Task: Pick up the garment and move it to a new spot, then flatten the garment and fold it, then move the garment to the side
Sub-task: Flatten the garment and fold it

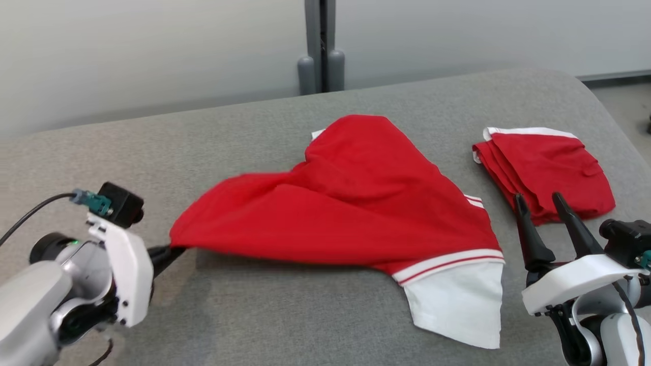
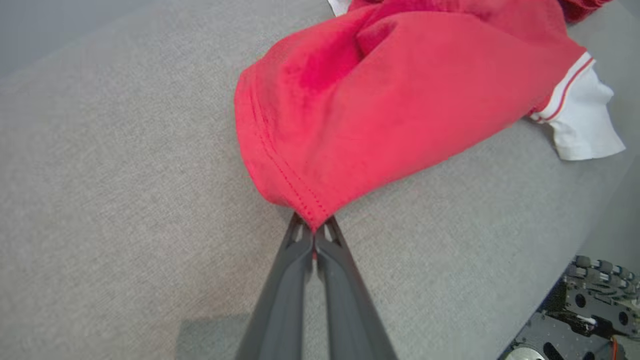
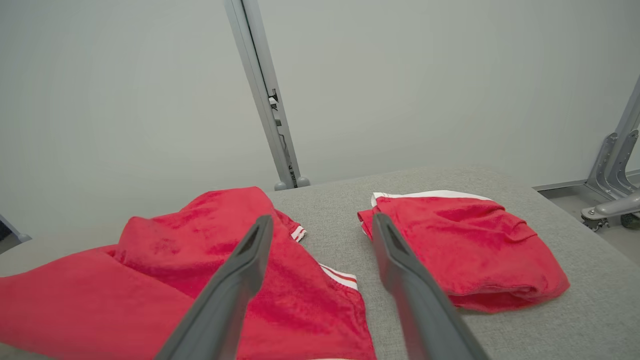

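The garment (image 1: 351, 203), a red shirt with white striped sleeves, lies crumpled in the middle of the grey table (image 1: 254, 315). My left gripper (image 1: 170, 252) is shut on the garment's hem corner (image 2: 312, 212) at its left end, and the cloth stretches toward it. The pinch shows in the left wrist view, where the fingers (image 2: 285, 285) press together on the red hem. At the lower right my right gripper (image 1: 540, 201) stands open with nothing between its fingers. It hovers between the garment (image 3: 240, 280) and a folded red piece.
A second red garment (image 1: 544, 170) lies folded at the table's right. A grey post (image 1: 320, 46) stands behind the table against a pale wall. Bare grey surface stretches along the front and left. The table's rounded right edge (image 1: 610, 117) drops to the floor.
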